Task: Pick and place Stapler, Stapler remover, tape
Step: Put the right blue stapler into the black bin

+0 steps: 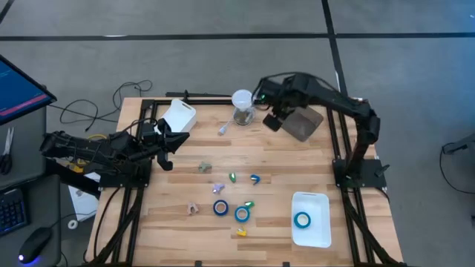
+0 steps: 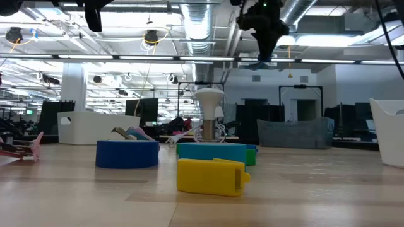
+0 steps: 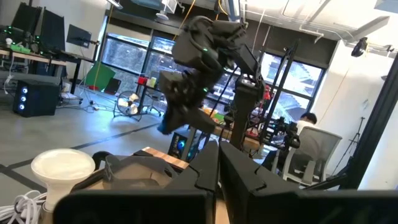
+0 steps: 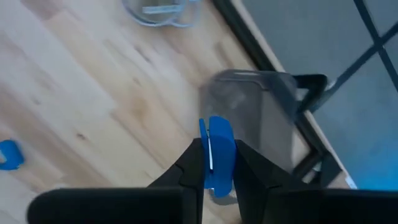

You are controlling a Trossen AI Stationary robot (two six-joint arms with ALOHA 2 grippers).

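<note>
Held blue between the fingers of the right gripper (image 4: 213, 163) is a small blue item (image 4: 217, 152), clamped edge-on above the grey bin (image 4: 261, 118); whether it is a stapler remover or a tape piece I cannot tell. From above, the right gripper (image 1: 273, 119) sits at the bin's (image 1: 303, 123) inner edge, so carrying it fully over the bin before letting go looks wise. Two tape rolls (image 1: 221, 208) lie mid-table, well apart from it, and a third rests in the white tray (image 1: 324, 231). Level with the table, a yellow piece (image 2: 210, 176) lies closest. By the left edge, the left gripper (image 1: 165, 142) waits, fingers pressed together and empty.
</note>
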